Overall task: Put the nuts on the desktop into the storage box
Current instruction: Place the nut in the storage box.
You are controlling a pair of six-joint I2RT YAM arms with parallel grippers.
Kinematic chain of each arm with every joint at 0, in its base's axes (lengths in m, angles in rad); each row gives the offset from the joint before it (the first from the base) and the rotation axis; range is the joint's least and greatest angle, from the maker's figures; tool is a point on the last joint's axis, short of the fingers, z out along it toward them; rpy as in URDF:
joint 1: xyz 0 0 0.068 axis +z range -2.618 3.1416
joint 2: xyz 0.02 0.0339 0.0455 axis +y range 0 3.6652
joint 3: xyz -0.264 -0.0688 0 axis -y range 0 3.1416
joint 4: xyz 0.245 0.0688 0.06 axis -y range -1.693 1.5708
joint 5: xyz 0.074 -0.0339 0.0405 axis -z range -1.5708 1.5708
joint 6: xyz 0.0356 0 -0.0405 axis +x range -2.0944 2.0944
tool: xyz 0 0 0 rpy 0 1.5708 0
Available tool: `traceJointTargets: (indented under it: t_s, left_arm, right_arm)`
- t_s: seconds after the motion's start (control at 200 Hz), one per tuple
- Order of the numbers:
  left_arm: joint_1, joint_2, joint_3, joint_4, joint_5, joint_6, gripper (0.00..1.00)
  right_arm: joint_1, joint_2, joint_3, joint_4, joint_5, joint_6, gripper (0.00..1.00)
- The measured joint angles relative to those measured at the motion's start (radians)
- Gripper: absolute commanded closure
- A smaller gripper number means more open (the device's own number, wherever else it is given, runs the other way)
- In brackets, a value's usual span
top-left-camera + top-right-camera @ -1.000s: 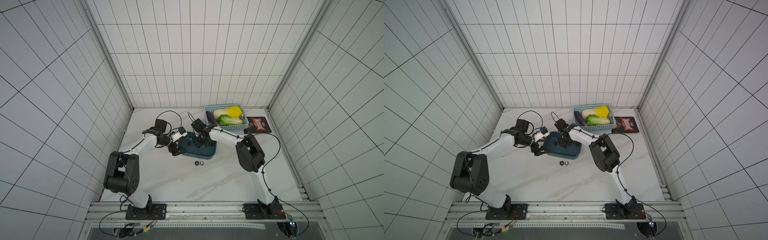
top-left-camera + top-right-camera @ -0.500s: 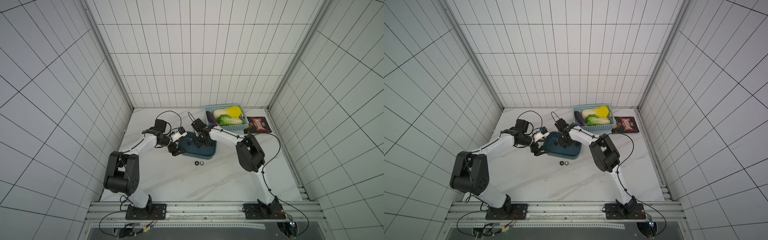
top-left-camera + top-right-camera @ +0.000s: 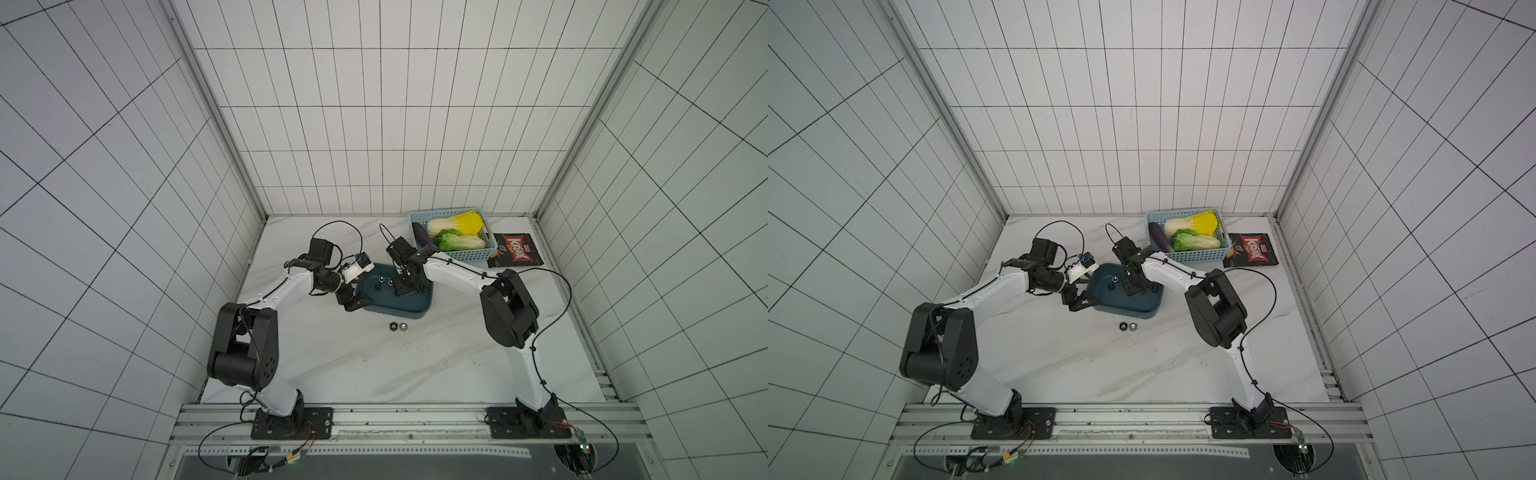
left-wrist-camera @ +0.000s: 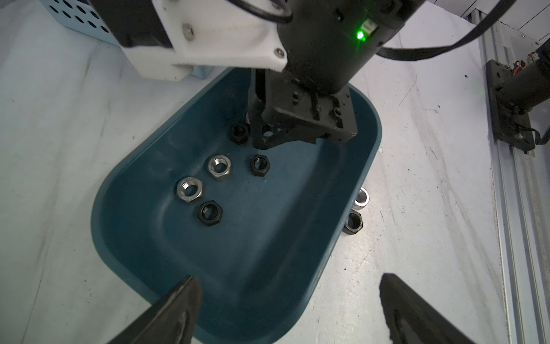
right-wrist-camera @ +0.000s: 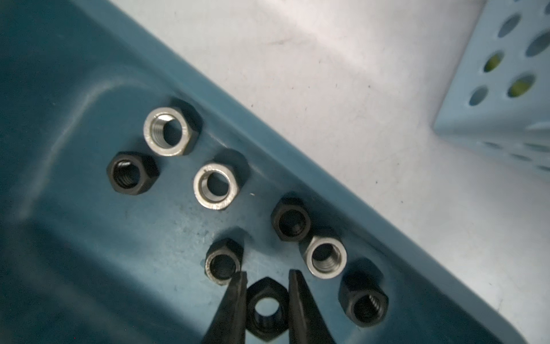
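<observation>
Plenty of bare table [image 3: 374, 365] toward the front rail [image 3: 407, 419]. Tighter at the back: tray [image 3: 411, 305] set mid-table, holed basket [image 3: 467, 254] near the back right corner, only a strip of bare marble between the two.

Left claw [image 4: 288, 283] spread wide and empty, hovering at the tray end nearer its own arm, fingertips straddling the rim there. Right claw [image 5: 268, 274] down inside the tray, clamped on a black nut [image 5: 266, 309]; resting on the floor or just off it, hard to say.

Lying loose in the tray: seven nuts [image 5: 215, 187], four black and three silver, strung along the far wall. Near half of the floor bare. Out on the table: two more, a loose dark nut [image 3: 392, 326] and a loose silver nut [image 3: 402, 326], side by side just beside the tray's near wall, open marble on every other side.

In the basket: two cabbages [image 3: 455, 224], one yellow-white and one green, plus one purple eggplant [image 3: 422, 237].

Flat beside the basket, by the table's right edge: one black snack packet [image 3: 515, 257], big red letters looking like KRAX, small print too fine to read. Stamped marks on a silver nut's face, unreadable.
</observation>
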Motion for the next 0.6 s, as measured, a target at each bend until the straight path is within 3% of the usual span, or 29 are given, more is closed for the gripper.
traceJointTargets:
  t_s: [0.6]
  left_arm:
    - [0.0, 0.0, -0.003, 0.003, 0.003, -0.001, 0.03]
  right_arm:
    - [0.0, 0.0, -0.053, 0.005, 0.014, 0.013, 0.78]
